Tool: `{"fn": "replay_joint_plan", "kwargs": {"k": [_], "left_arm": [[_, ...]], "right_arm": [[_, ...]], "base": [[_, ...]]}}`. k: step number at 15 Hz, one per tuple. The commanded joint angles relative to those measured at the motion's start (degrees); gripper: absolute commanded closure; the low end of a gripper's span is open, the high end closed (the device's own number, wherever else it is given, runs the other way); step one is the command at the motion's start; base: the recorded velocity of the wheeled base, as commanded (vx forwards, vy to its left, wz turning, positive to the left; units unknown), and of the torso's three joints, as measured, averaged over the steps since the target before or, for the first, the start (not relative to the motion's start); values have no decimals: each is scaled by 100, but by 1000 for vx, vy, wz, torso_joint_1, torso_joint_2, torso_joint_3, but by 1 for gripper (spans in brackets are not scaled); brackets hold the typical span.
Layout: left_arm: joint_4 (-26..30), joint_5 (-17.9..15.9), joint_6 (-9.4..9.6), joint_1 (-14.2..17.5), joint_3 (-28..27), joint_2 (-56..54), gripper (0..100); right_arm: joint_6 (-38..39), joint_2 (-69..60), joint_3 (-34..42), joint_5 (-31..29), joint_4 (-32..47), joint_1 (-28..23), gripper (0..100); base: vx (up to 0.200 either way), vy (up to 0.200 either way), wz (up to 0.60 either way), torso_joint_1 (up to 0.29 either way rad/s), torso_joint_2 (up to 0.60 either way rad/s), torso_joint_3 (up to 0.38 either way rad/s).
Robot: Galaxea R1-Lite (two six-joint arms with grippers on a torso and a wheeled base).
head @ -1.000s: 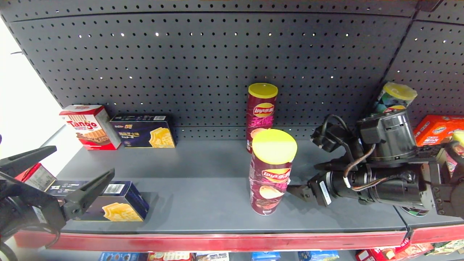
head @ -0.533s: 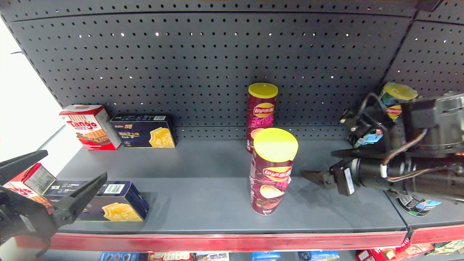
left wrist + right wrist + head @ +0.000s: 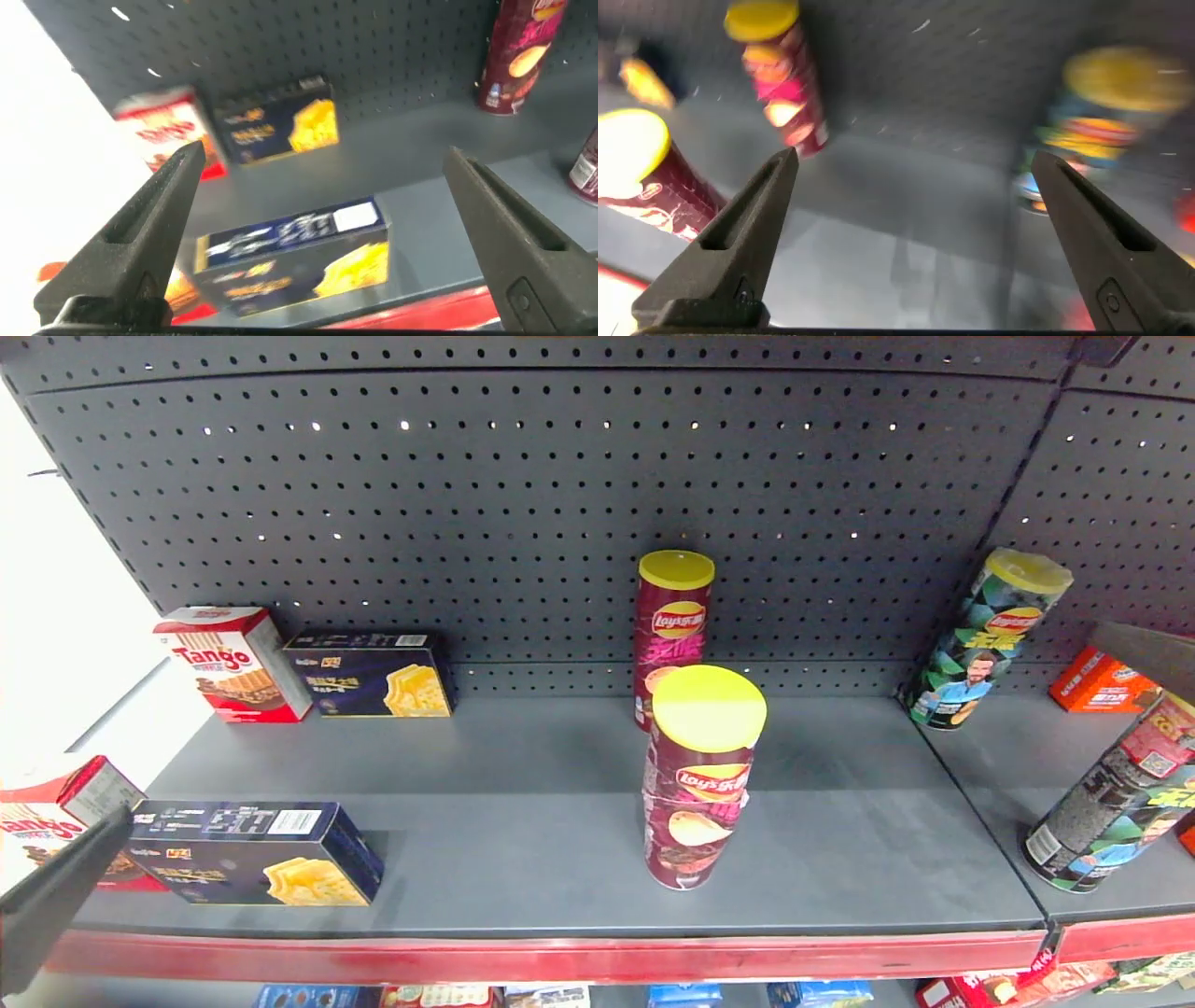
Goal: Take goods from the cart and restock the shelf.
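Note:
Two maroon chip cans with yellow lids stand upright on the grey shelf (image 3: 523, 840). The front can (image 3: 702, 784) is near the shelf's middle and the back can (image 3: 674, 625) stands against the pegboard. My left gripper (image 3: 322, 154) is open and holds nothing; it hangs off the shelf's front left, facing a blue cracker box (image 3: 299, 257). One of its fingers (image 3: 61, 891) shows at the lower left corner. My right gripper (image 3: 915, 157) is open with nothing in it, back from the shelf, with the front can (image 3: 640, 177) and the back can (image 3: 780, 79) off to one side.
Red wafer boxes (image 3: 229, 663) (image 3: 56, 821) and blue cracker boxes (image 3: 373, 674) (image 3: 257, 854) fill the left side. Two green-and-black cans (image 3: 990, 635) (image 3: 1111, 803) and an orange box (image 3: 1102, 681) stand on the right section. A red lip (image 3: 560, 957) edges the shelf front.
My right arm has drawn back to the right, away from the front maroon can and nearly out of the head view. My left gripper has moved toward the lower left corner.

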Motion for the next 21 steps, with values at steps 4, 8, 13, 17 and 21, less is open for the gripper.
{"fn": "replay_joint_plan", "kwargs": {"k": [4, 8, 13, 17, 21], "left_arm": [[3172, 367, 262, 423, 397, -3162, 0], [2970, 331, 210, 502, 880, -3356, 0], [1520, 331, 245, 502, 1926, -3356, 0], [1951, 235, 201, 502, 1926, -3356, 0], [2416, -1760, 122, 546, 1873, -3285, 0]], "right_arm": [[27, -2764, 2260, -79, 113, -759, 0], [114, -4117, 3745, -193, 377, -1155, 0], [378, -4917, 4448, 62, 834, -1295, 0], [202, -4917, 4448, 264, 1247, -1304, 0], [202, -4908, 4448, 255, 1247, -1304, 0]], "base": [[0, 0, 0, 0, 0, 0], [0, 0, 0, 0, 0, 0], [0, 0, 0, 0, 0, 0], [0, 0, 0, 0, 0, 0], [0, 0, 0, 0, 0, 0]]}}
